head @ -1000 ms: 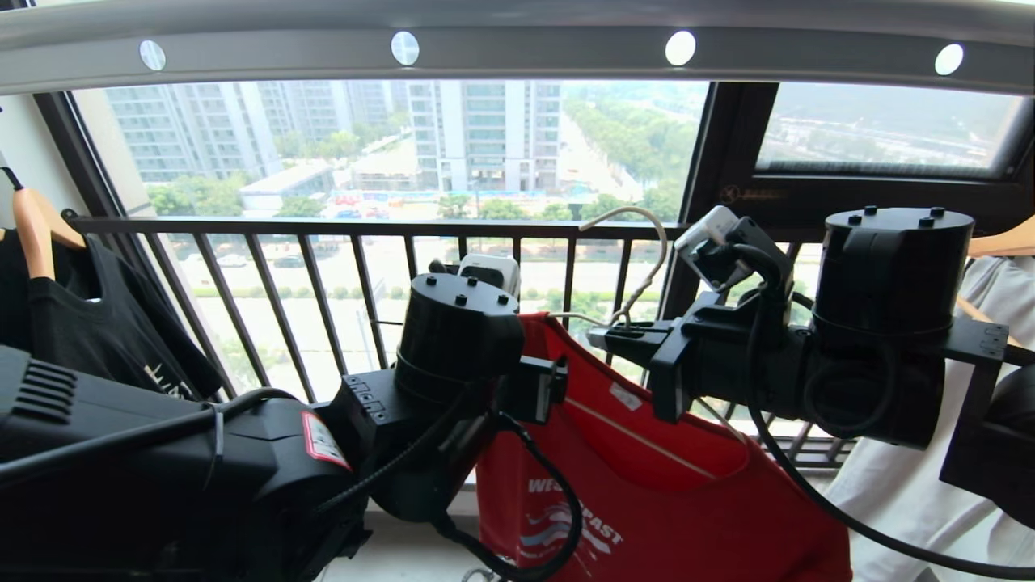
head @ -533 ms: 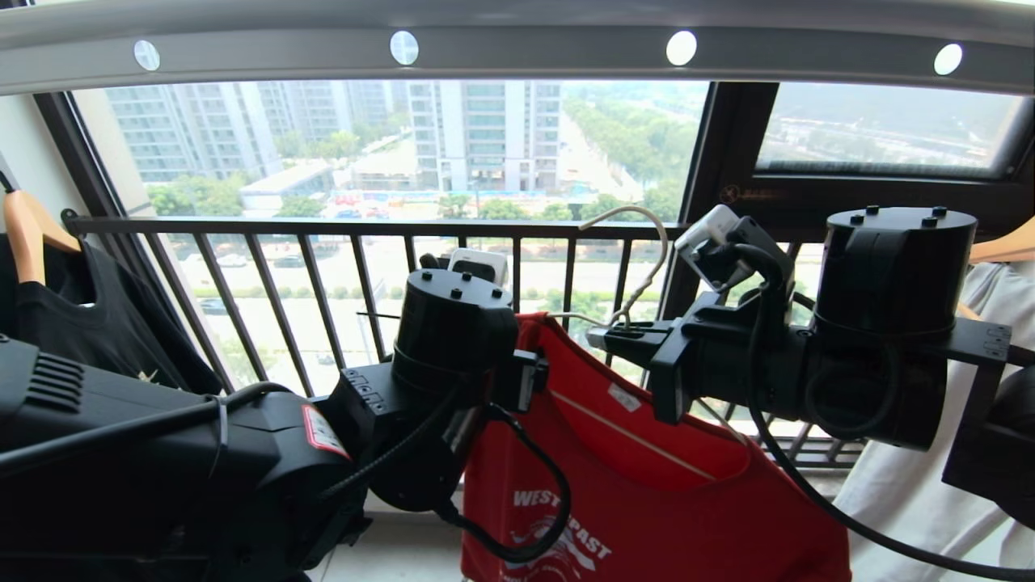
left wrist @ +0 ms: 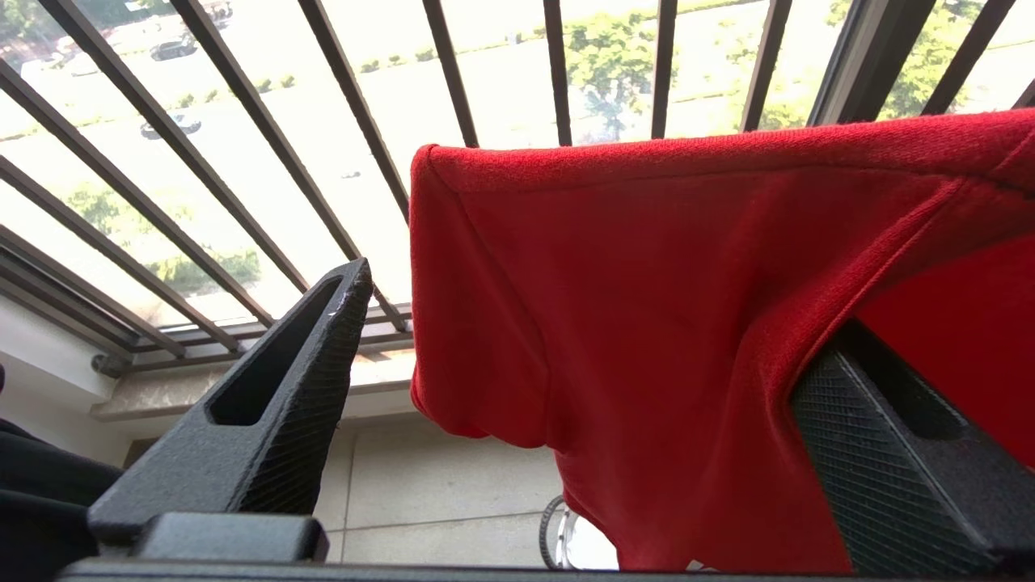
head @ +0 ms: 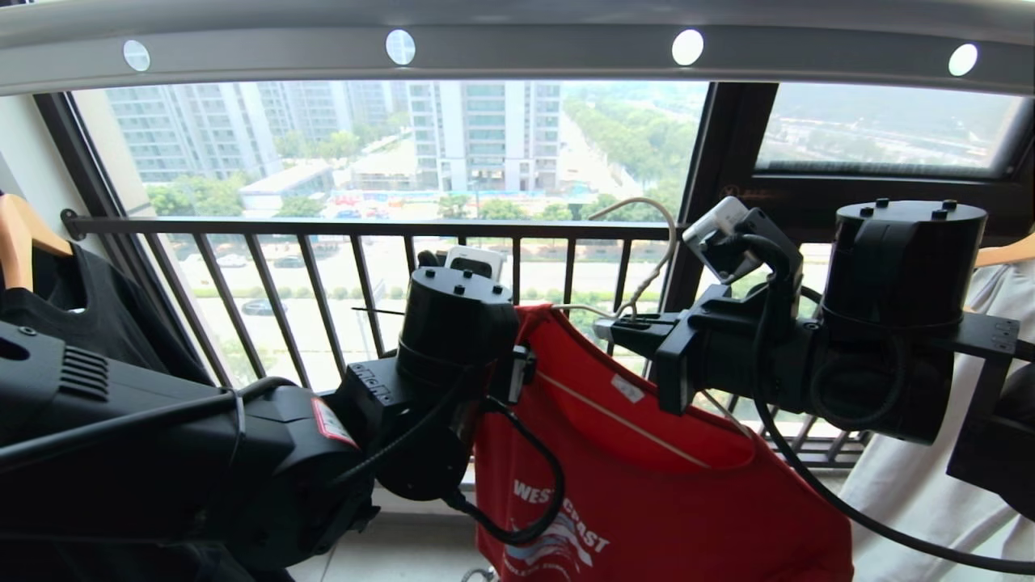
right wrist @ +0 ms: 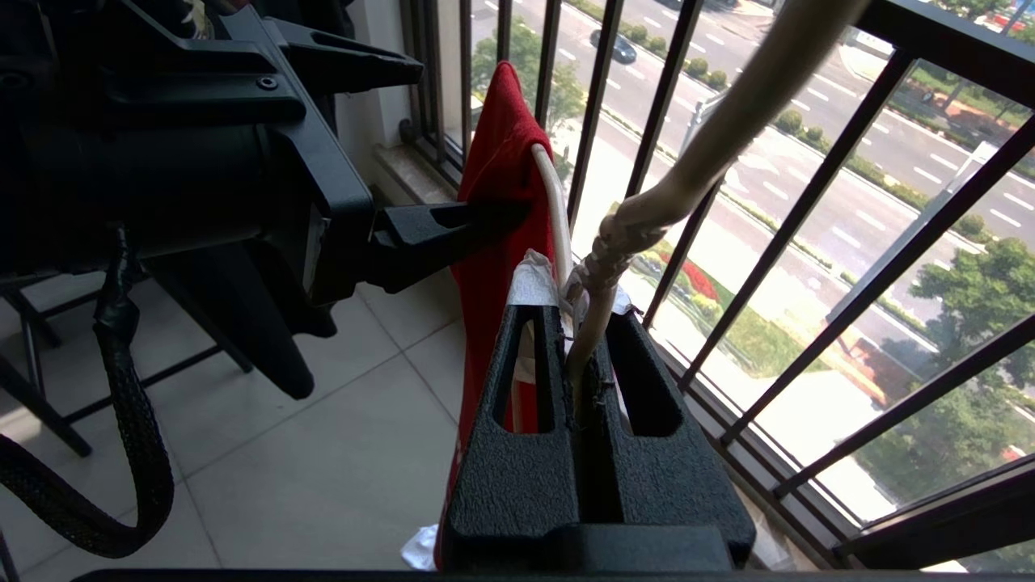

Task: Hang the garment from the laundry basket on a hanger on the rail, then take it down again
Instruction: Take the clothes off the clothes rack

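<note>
- Before you, a large window point(head: 420, 145) admits bright daylight over high-rise blocks, trees and a road.
- A black barred railing point(head: 323, 275) crosses its lower part.
- A dark window frame point(head: 728, 162) stands at your right.
- Below lies a pale tiled floor point(right wrist: 323, 453) and a stone sill point(left wrist: 242, 388).

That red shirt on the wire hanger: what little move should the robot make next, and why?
Probably close the left gripper on the shirt's shoulder and draw it out over the left end of the hanger. The right gripper is shut on its neck, the red shirt already drapes over it, and the hook sits well below the rail. The left gripper is open beside the shirt's shoulder.
</note>
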